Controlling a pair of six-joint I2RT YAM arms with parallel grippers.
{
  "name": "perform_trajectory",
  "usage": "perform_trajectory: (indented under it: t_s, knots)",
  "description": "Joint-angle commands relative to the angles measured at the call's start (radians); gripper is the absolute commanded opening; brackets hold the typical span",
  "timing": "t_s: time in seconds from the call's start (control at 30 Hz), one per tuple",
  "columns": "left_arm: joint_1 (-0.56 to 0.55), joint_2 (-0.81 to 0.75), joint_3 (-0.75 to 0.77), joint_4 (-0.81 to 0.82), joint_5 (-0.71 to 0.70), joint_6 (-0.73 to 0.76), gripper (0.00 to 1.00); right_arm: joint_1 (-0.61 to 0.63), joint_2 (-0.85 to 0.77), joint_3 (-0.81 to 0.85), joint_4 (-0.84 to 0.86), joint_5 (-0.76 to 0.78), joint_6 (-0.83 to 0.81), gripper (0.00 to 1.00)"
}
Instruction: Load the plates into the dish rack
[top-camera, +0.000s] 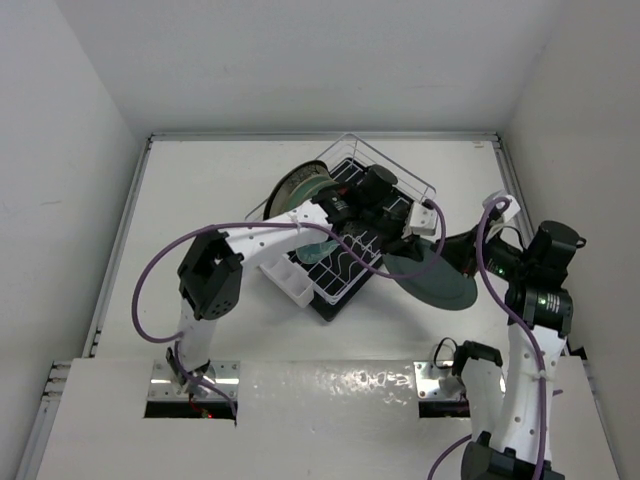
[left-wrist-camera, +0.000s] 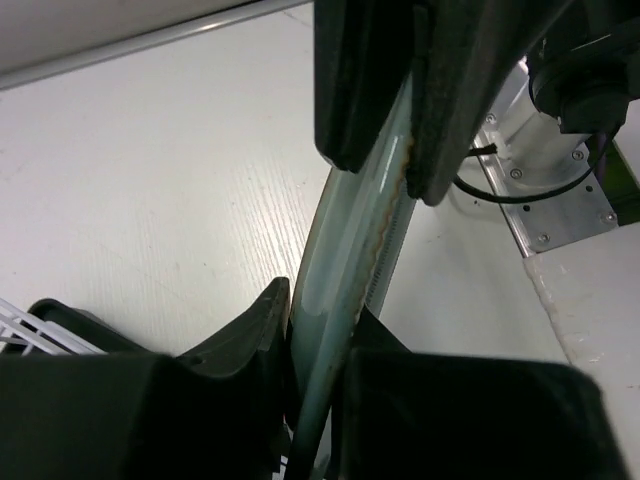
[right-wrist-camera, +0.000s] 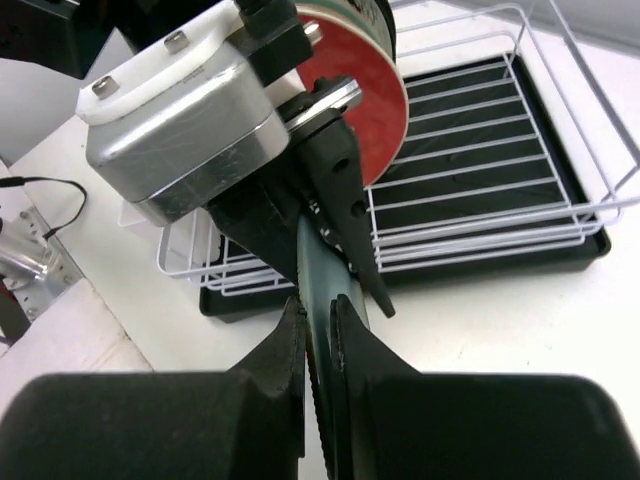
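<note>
Grey-teal plate: off the tabletop, just right of dish rack. Same stretch of rim clamped in left pincer and right pincer, side by side. Step, as judged: hand-over between arms. Next move calls for one pincer letting go, then upright slotting near red plate.

Close look at our rig: both arms are white links with chunky black joint housings, and the left arm and right arm each trail a purple cable. Our silver base plates have small screws. The left wrist block is brushed silver with a white cap and screws on top. Our fingers are matte black. There's a tiny green light on the right arm.
</note>
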Motion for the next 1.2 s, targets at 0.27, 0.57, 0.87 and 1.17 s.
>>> perform_trajectory:
  t_s: [0.27, 0.57, 0.87, 1.17]
  knots:
    - [-0.02, -0.119, 0.134, -0.035, -0.329, -0.319, 0.0, 0.001, -0.004, 0.163, -0.018, 0.784, 0.133, 0.55]
    - [-0.02, -0.247, 0.186, -0.054, -0.573, -0.515, 0.0, 0.001, 0.071, 0.452, -0.064, 1.166, 0.219, 0.69]
    - [-0.019, -0.423, 0.192, -0.098, -1.089, -0.444, 0.0, 0.001, 0.02, 0.277, 0.025, 1.085, 0.244, 0.69]
    - [0.025, -0.56, -0.154, -0.031, -1.207, -0.416, 0.0, 0.002, 0.015, 0.211, 0.045, 1.063, 0.256, 0.69]
